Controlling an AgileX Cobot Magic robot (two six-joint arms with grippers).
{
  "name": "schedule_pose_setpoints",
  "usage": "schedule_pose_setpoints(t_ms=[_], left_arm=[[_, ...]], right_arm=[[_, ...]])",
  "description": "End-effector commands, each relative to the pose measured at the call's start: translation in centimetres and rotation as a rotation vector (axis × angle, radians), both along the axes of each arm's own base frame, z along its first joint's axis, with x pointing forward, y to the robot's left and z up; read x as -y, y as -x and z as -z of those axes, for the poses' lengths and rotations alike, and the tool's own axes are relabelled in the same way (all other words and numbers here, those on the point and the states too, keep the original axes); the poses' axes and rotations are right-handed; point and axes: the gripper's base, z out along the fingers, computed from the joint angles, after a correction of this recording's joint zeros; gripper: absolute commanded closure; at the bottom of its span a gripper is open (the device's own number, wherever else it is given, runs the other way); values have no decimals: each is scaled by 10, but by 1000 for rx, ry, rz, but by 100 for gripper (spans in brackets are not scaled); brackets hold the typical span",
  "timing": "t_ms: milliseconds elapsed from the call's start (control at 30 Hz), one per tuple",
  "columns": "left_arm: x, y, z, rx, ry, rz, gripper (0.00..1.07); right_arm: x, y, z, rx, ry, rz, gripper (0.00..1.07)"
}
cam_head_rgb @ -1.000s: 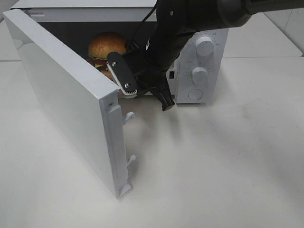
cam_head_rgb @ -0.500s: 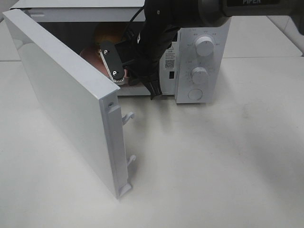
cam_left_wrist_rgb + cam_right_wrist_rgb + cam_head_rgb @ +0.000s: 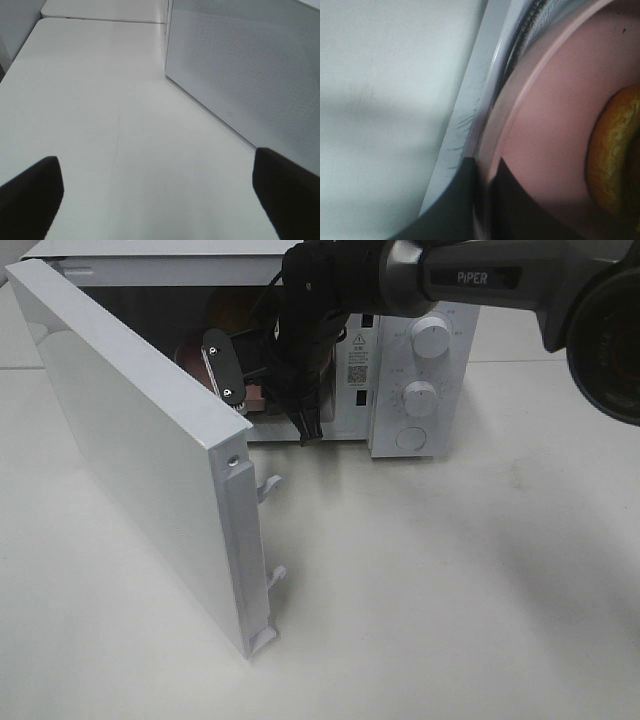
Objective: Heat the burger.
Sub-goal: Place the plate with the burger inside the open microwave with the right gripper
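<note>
White counter [image 3: 450, 590], open microwave [image 3: 420, 360]: my right gripper [image 3: 482, 200] pinches the pink plate [image 3: 555, 125] (burger [image 3: 615, 150] aboard), loading it; next, release, shut door [image 3: 130, 440].

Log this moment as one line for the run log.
right tool: shut on pink plate rim, in microwave opening | burger: on plate | door: open | left tool: open, above table

Soft, even light casts faint shadows on the matte white surface [image 3: 450, 590]. The right wrist view is dim and blurred.
</note>
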Motion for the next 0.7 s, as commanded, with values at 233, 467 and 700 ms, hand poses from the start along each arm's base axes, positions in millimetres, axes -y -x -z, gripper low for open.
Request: schedule_pose_setpoints(t_ms=[233, 467, 700], left_arm=[[1, 2, 1, 10, 5, 1, 10], [1, 2, 1, 10, 5, 1, 10], [1, 2, 1, 10, 5, 1, 10]], right_arm=[[-9, -9, -10, 116, -65, -18, 104], [-10, -10, -4, 108, -81, -10, 76], [-11, -9, -3, 77, -113, 33, 55]])
